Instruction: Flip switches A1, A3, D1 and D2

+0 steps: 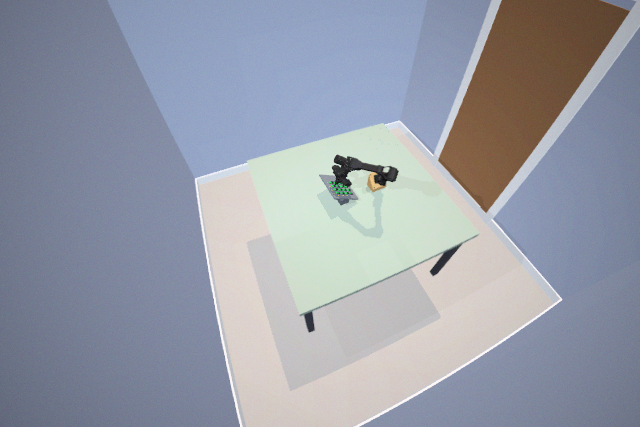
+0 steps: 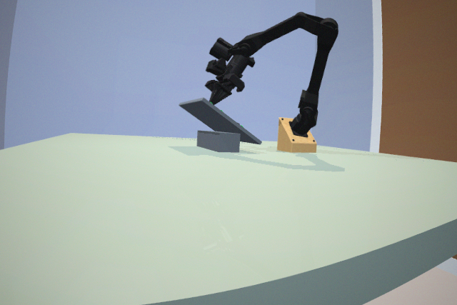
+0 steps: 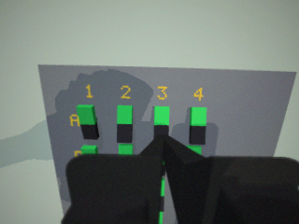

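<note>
We are pressing at A3 switch (image 3: 162,122) with gripper (image 3: 163,140) clenched to single point, nothing held. Rocker judged stiff, light, snap-acting — no grasp needed, just pushing on raised end near its tip. Panel (image 2: 218,118) sitting tilted on grey block (image 2: 218,141) on counter (image 2: 147,201); switches showing green half above black half, yellow labels.
</note>
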Tool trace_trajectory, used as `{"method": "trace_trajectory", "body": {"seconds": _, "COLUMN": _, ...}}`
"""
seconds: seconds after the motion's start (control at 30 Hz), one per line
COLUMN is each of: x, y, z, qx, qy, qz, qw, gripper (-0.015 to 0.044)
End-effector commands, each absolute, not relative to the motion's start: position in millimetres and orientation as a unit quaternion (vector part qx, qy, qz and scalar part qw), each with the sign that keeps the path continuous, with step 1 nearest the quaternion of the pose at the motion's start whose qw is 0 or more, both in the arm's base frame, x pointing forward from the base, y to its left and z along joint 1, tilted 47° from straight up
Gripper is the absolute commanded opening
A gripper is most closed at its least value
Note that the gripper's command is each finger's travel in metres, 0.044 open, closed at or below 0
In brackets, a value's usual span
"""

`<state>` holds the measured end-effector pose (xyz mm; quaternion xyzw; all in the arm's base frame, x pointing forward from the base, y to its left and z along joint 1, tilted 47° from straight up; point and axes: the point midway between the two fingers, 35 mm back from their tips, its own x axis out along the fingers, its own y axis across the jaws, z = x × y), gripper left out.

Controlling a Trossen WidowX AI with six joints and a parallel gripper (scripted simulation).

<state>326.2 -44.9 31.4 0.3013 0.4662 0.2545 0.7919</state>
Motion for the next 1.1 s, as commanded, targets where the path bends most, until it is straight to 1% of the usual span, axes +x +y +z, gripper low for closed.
{"method": "trace_trajectory", "body": {"seconds": 0.0, "x": 328.0, "y": -41.3, "z": 28.3, "qx": 0.304, "qy": 0.466, "qz": 0.254, "qw": 0.791, "gripper": 0.0}}
{"method": "trace_trajectory", "body": {"seconds": 1.07, "x": 329.2, "y": -39.1, "z": 26.5, "qx": 0.304, "qy": 0.466, "qz": 0.254, "qw": 0.791, "gripper": 0.0}}
